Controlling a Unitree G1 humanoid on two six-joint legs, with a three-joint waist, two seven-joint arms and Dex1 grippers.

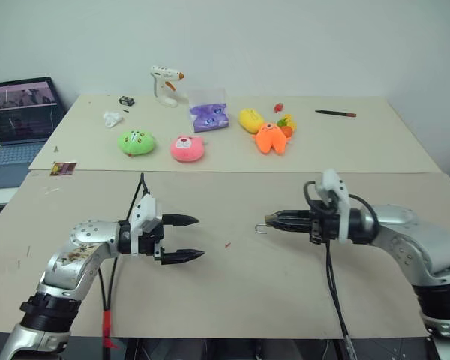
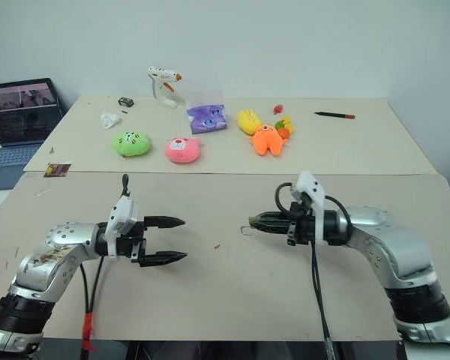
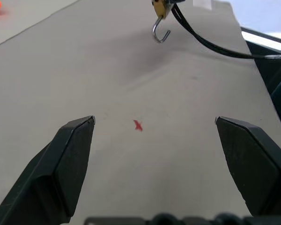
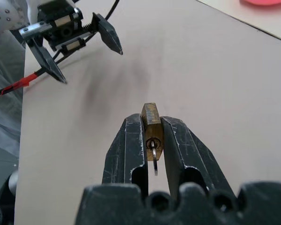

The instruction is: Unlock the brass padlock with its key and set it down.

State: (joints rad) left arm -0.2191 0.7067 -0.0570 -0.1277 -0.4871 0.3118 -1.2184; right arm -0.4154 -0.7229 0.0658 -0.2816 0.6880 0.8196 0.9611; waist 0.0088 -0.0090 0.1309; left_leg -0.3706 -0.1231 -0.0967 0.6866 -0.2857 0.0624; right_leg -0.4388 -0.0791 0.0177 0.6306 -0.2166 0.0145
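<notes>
Right wrist view: right claw [image 4: 152, 136] clamps brass padlock [image 4: 151, 123]; left claw [image 1: 185, 238] spread wide.

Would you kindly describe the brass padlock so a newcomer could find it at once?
Start at the near beige table and find the right gripper, pointing toward the left gripper. The brass padlock is pinched between its black fingers. It is the one small gold block there, with a silvery hook hanging open.

Bright even indoor light, soft faint shadows on the table [image 1: 232, 285], sharp focus, no glare
</notes>
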